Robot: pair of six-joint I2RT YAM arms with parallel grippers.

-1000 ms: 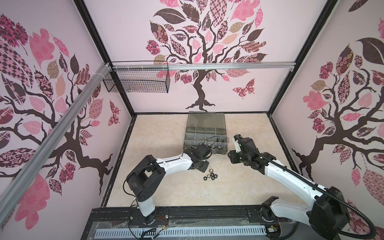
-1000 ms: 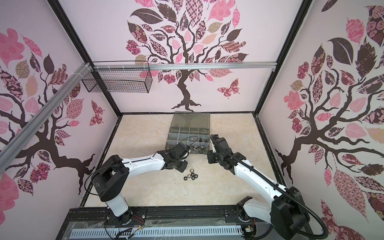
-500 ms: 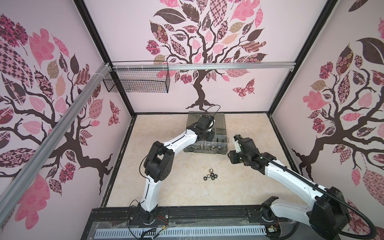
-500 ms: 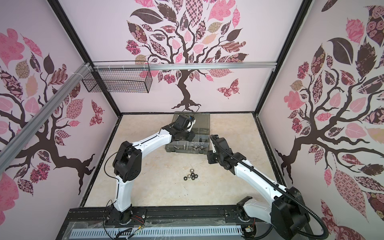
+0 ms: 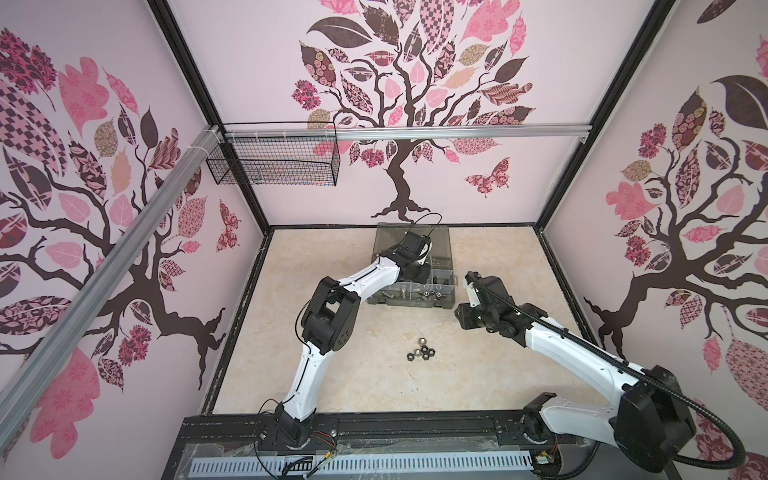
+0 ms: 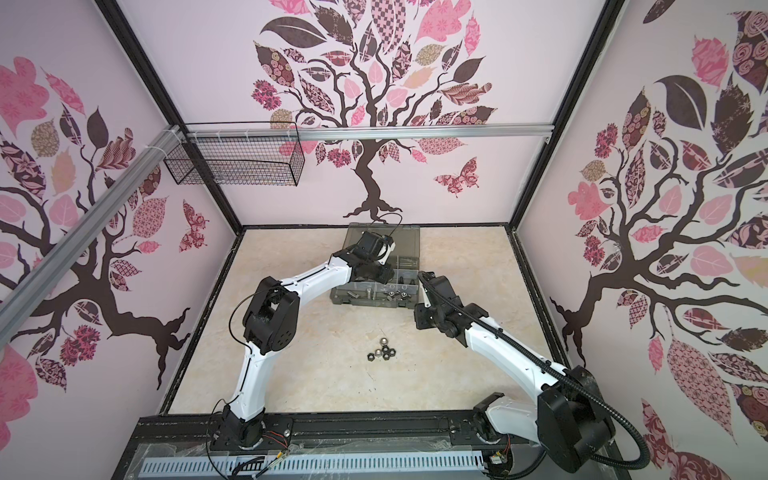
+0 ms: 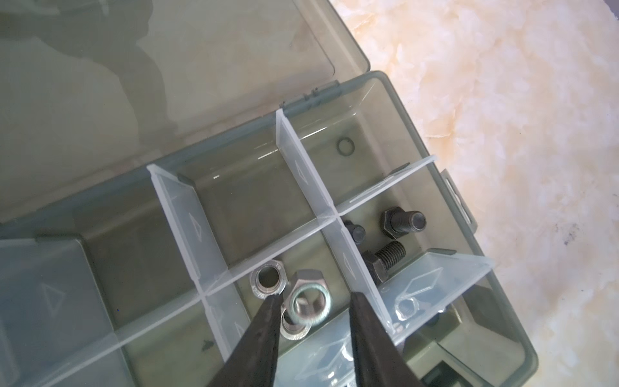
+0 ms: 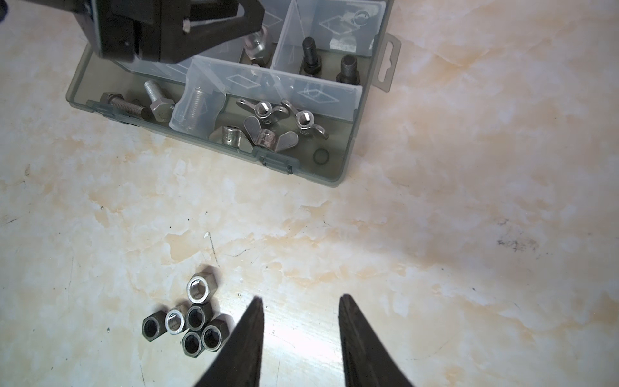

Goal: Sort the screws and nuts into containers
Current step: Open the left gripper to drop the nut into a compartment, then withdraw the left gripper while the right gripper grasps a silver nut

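My left gripper (image 7: 315, 296) hangs open over a container of the grey-green organizer case (image 7: 385, 78). A blurred silver nut (image 7: 310, 303) shows loose between its fingers, touching neither, above silver hex nuts (image 7: 268, 279) lying in that container. Black screws (image 7: 402, 222) fill the adjoining container. Silver screws (image 8: 157, 100) and wing nuts (image 8: 268, 134) lie in the front row. Several black and silver nuts (image 8: 191, 321) are clustered on the table, seen in both top views (image 5: 420, 349) (image 6: 382, 351). My right gripper (image 8: 299, 301) is open and empty just beside that cluster.
The case's smoky lid (image 7: 167, 83) lies open flat behind the containers. A black wire mesh basket (image 5: 274, 166) hangs high on the back wall at the left. Black frame rails (image 5: 232, 332) border the marbled table.
The left arm swung from the table beside the nut cluster up over the case, and its jaws have opened, letting go of a silver nut. The right arm has stayed still.
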